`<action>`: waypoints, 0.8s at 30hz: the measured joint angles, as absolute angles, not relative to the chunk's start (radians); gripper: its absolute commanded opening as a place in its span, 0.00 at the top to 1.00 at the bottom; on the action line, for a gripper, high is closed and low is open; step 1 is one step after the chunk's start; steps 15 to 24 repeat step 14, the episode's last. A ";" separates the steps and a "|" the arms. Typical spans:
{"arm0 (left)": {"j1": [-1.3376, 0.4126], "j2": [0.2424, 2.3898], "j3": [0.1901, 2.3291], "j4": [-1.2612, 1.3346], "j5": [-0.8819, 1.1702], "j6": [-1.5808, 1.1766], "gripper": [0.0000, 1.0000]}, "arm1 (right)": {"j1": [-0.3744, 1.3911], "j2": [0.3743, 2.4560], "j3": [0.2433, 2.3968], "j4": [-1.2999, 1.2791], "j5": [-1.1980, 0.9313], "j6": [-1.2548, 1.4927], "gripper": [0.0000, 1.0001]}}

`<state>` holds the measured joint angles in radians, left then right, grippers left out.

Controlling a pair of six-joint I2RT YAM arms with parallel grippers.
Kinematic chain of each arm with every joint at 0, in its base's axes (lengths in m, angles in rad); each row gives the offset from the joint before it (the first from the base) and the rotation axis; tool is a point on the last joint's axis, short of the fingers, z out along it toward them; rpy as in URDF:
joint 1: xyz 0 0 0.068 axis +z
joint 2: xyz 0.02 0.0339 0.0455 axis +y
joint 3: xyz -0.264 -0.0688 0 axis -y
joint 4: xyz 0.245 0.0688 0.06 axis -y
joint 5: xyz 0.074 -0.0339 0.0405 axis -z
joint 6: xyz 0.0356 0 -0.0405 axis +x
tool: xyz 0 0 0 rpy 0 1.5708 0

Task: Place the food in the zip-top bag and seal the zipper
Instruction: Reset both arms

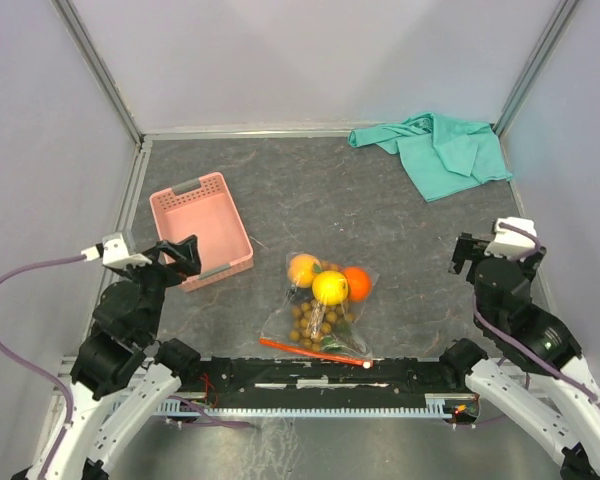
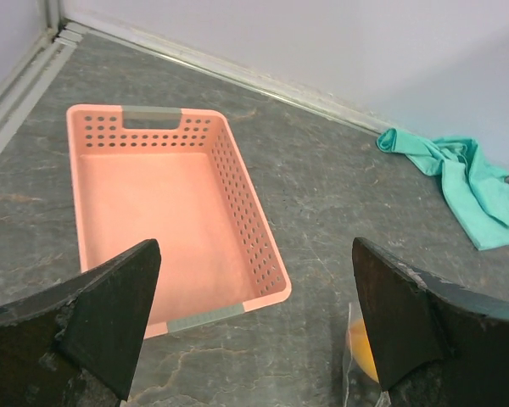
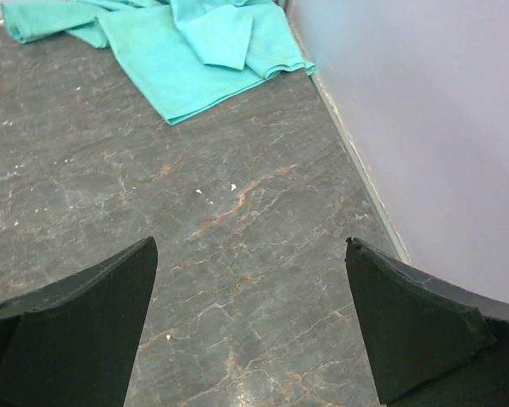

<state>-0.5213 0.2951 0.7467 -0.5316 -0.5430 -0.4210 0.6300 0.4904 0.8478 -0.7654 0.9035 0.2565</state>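
The clear zip-top bag [image 1: 320, 312] lies flat near the table's front centre. Inside it are a yellow-orange fruit [image 1: 304, 269], a yellow lemon [image 1: 330, 287], an orange [image 1: 356, 283] and brown berries [image 1: 313, 322]. Dark grapes do not show clearly. The orange-red zipper [image 1: 314, 351] runs along the bag's near edge. My left gripper [image 1: 180, 255] is open and empty, left of the bag, over the pink basket's near end. In the left wrist view the bag's corner [image 2: 356, 356] with a bit of yellow-orange fruit shows beside my right finger. My right gripper [image 1: 470, 255] is open and empty at the right.
A pink slotted basket [image 1: 202, 228], empty, stands at the left; it also shows in the left wrist view [image 2: 165, 220]. A teal cloth [image 1: 440, 150] lies crumpled at the back right, seen too in the right wrist view [image 3: 178, 42]. Walls close in left, right and back.
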 measured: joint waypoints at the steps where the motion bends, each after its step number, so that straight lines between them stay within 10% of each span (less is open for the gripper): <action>1: -0.521 0.265 0.735 -0.544 -0.562 -0.425 0.01 | 0.630 0.468 0.841 -0.771 0.916 0.262 0.01; 24: -0.521 0.078 0.612 -0.579 -0.598 -0.432 0.01 | 0.630 0.373 0.789 -0.783 0.970 0.268 0.01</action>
